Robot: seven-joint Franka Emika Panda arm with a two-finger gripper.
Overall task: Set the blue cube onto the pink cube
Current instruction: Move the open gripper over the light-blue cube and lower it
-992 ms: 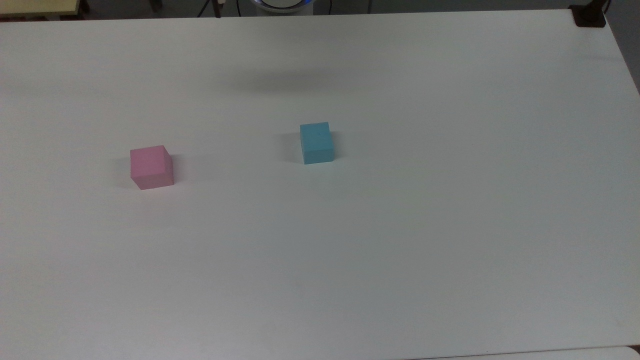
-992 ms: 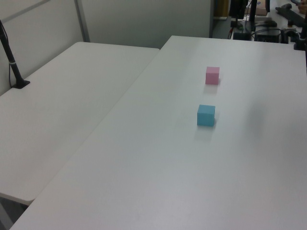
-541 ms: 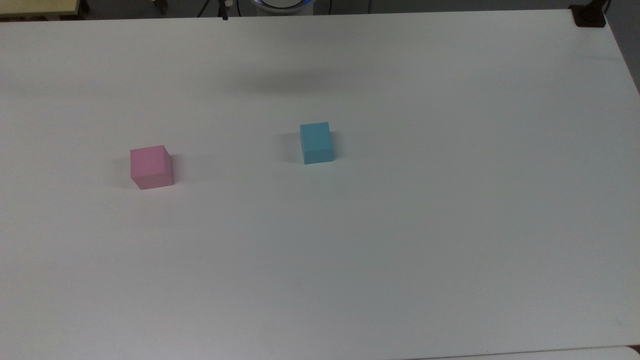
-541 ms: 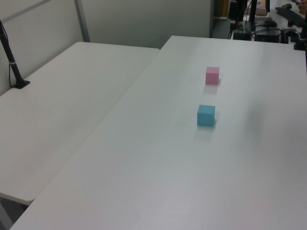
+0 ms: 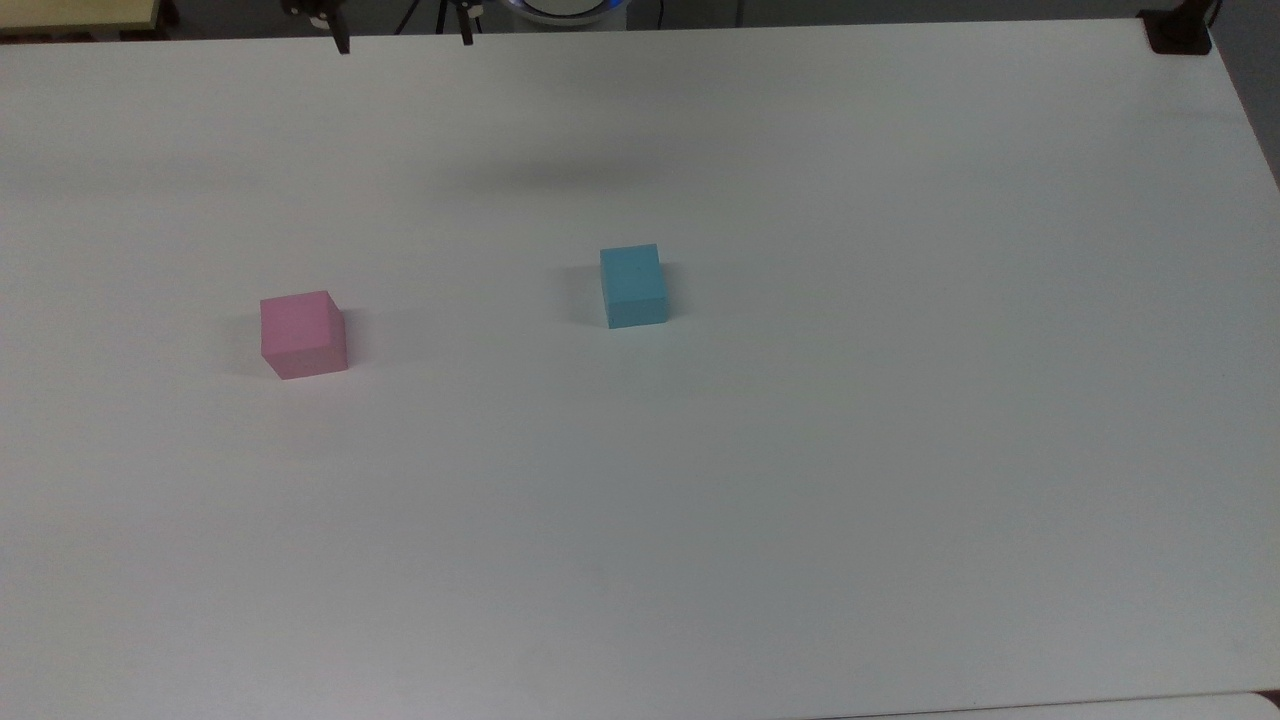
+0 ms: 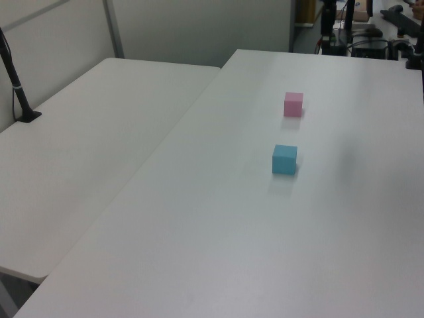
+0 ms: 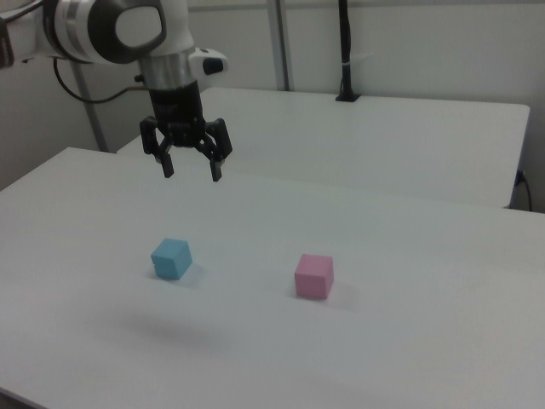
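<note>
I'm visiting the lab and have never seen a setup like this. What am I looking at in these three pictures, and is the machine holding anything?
It is one robot arm ending in a two-finger gripper, filmed at the same moment by three fixed cameras. The top view looks down on the white table; the left view and the right view look across it from different sides. On the table sit two small blocks, apart from each other: the blue cube and the pink cube. In the right view the gripper hangs in the air above the table, up on the near side of the blue cube, with its fingers spread open. It holds nothing. A second white table stands behind.
</note>
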